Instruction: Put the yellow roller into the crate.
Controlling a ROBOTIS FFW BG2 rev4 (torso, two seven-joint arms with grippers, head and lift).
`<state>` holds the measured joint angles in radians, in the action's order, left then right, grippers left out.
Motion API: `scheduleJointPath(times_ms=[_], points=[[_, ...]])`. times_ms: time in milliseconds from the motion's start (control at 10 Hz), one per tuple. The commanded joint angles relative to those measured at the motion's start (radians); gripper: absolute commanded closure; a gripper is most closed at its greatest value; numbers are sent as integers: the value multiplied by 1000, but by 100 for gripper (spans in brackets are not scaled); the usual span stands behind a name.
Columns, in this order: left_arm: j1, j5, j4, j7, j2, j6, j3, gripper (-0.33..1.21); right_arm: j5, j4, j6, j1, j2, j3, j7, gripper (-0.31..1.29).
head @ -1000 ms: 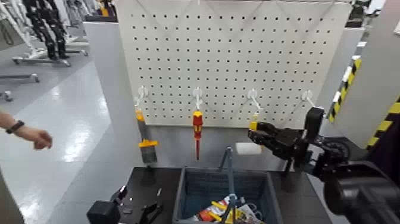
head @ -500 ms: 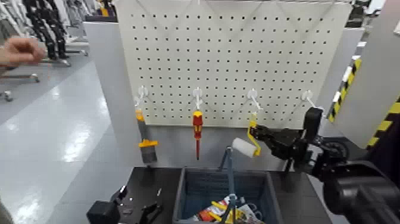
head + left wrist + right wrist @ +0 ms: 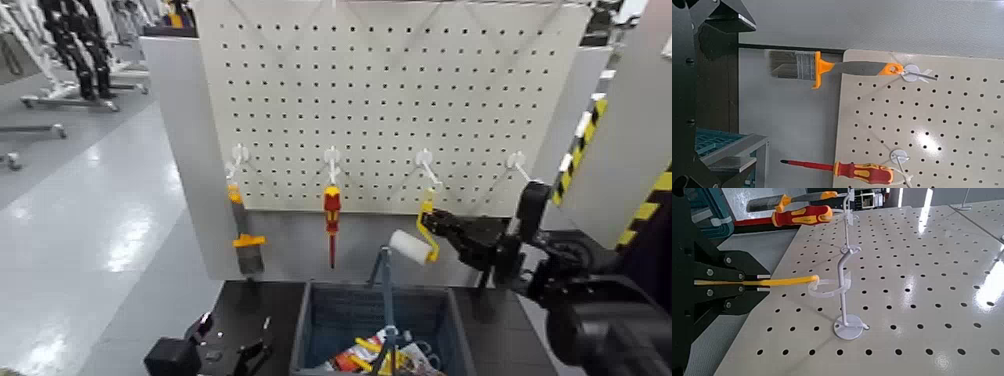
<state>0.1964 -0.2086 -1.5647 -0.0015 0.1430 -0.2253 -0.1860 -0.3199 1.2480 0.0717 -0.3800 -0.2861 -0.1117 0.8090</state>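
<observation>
While right gripper [image 3: 447, 232] clamps yellow roller [image 3: 415, 243] by handle, loop sits on pegboard hook [image 3: 844, 282], looks still hooked; I need it off board. Roller hangs above crate [image 3: 325, 315] far right corner. Left gripper [image 3: 250, 355] parked low near table's left edge, can't tell fingers.

The way down into the crate [image 3: 312, 318] is partly taken up by its upright centre handle [image 3: 383, 290] and by clutter on the crate floor; open room is seen on either side of the handle. The yellow roller [image 3: 417, 240], clamped in the right gripper [image 3: 447, 226], is hemmed by the pegboard [image 3: 400, 90] just behind and by a white hook [image 3: 846, 282] close at its handle end. The screwdriver [image 3: 331, 212] and brush [image 3: 243, 236] hang well apart to the left.
</observation>
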Motion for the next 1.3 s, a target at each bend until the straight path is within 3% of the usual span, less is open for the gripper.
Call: scheduleJointPath(times_ms=[100,800,1300], points=[[1,0,0,0,0,0,0,12,10,87,28,61,16,44,7,126],[-5,0,8,0,1,1,-4,12,18,343,91,228,48,161,9,126],[-5,-2,8,0,3,1,-4,12,2,476,129,300,64,210,9,126]])
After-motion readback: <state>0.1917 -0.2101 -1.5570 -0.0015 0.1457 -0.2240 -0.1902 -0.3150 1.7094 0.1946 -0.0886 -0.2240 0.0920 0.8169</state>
